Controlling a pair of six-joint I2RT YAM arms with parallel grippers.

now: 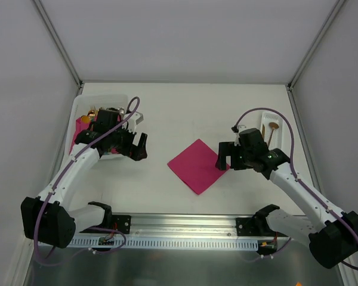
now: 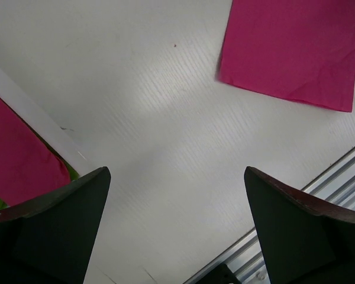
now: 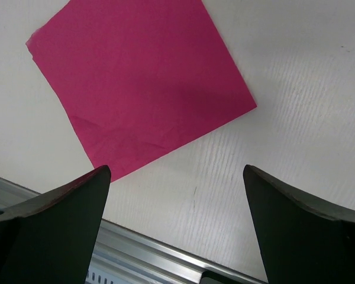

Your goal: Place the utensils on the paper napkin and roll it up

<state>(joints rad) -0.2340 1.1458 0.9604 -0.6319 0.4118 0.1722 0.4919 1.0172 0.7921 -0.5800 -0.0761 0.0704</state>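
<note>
The paper napkin (image 1: 197, 165) lies flat in the middle of the table, one corner toward me; it also shows in the left wrist view as the napkin (image 2: 290, 53) and in the right wrist view as the napkin (image 3: 142, 89). The gold utensils (image 1: 274, 126) rest in a white tray (image 1: 263, 113) at the back right, the spoon bowl showing. My left gripper (image 1: 140, 149) (image 2: 176, 171) hovers open to the left of the napkin. At the napkin's right corner hangs my right gripper (image 1: 225, 158) (image 3: 176, 170), open too. Both sets of jaws are empty.
A white bin (image 1: 83, 107) at the back left holds pink napkin bundles (image 1: 82, 128) with cutlery tips; its wall (image 2: 29, 112) and a pink bundle (image 2: 18, 154) show in the left wrist view. An aluminium rail (image 1: 185, 223) runs along the near edge. Grey walls enclose the table.
</note>
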